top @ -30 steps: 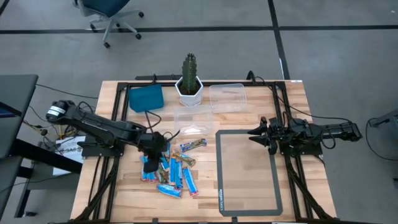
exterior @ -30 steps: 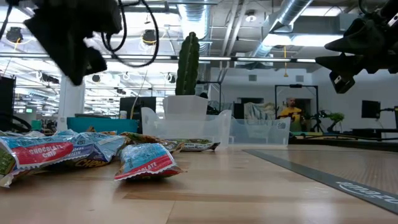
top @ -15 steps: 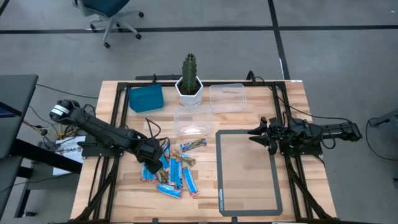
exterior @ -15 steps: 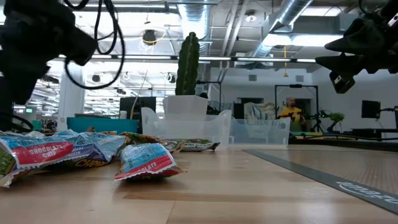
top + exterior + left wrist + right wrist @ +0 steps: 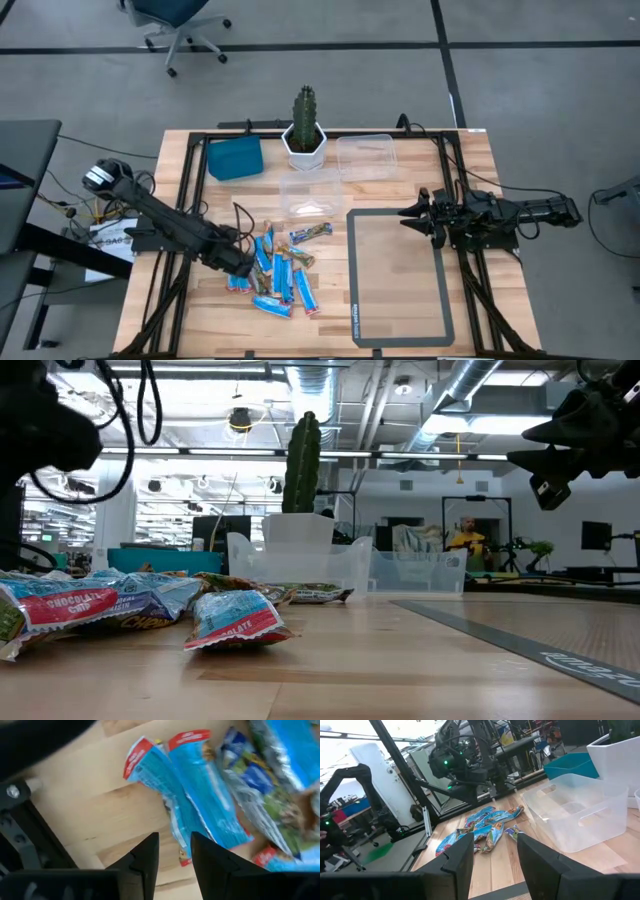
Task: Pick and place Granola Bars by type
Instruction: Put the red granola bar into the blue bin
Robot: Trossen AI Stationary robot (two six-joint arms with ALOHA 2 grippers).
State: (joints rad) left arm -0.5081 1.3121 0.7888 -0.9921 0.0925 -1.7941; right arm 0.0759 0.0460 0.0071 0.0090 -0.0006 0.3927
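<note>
The Granola Bars [image 5: 279, 272] lie in a loose pile on the wooden table, left of centre. Light blue, dark blue printed and brown-gold wrappers are mixed together [image 5: 481, 827]. My left gripper [image 5: 242, 264] points straight down over the pile's left edge. It is open by a narrow gap, and a light blue bar [image 5: 200, 805] lies on the table below its fingers [image 5: 174, 837]. My right gripper [image 5: 408, 214] hovers level and open at the right side, above the mat's far right corner, far from the bars [image 5: 494, 840].
Two clear plastic containers [image 5: 365, 155] [image 5: 308, 195] stand behind the pile. A blue square tray [image 5: 235, 157] sits at the far left, beside a cactus in a white pot [image 5: 303, 140]. A grey-framed mat [image 5: 398, 275] covers the table's right half. People show in the room beyond.
My left gripper has gone toward the table's near and left edges and come down a little, from beside the pile's far end to its left edge. It has rolled strongly about its own axis. The bars lie as before.
</note>
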